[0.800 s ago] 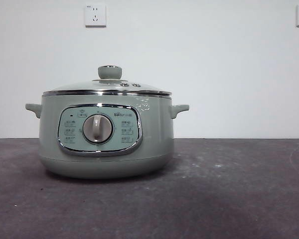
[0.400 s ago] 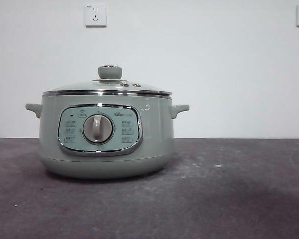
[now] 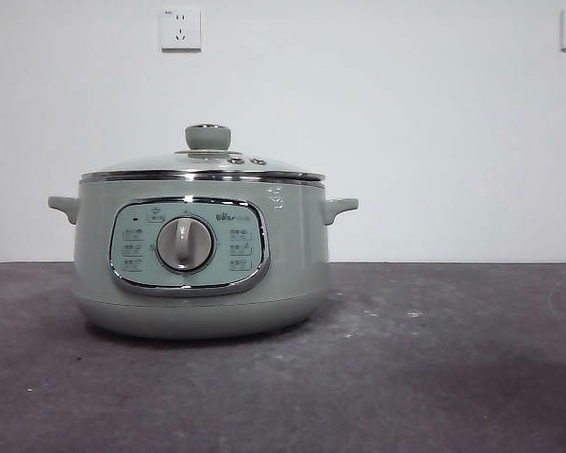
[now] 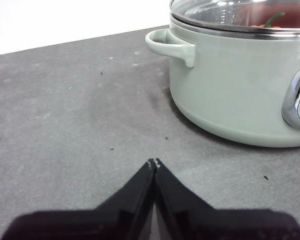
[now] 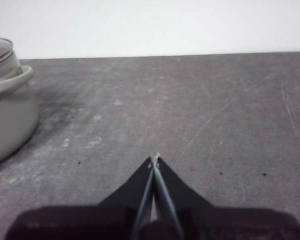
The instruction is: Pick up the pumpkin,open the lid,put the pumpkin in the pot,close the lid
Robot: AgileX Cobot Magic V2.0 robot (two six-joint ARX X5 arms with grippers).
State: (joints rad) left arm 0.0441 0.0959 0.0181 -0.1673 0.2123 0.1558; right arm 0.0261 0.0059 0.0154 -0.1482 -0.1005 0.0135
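A: Where is the pumpkin [image 4: 270,21]?
B: Inside the pot [image 3: 200,255], under the lid [image 3: 206,160]; its green stem leans toward the pot's rim.
A: The end effectors?
B: Left [image 4: 154,163] and right [image 5: 155,158] are both clenched, empty, beside the pot above the worktop [image 3: 434,368]. The right one has moved down since before.

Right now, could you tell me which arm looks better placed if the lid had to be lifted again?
Probably the left. The left gripper, shut and empty, sits close beside the pot, with the lid on and the pumpkin inside. The right gripper, also shut, sees the pot farther off.
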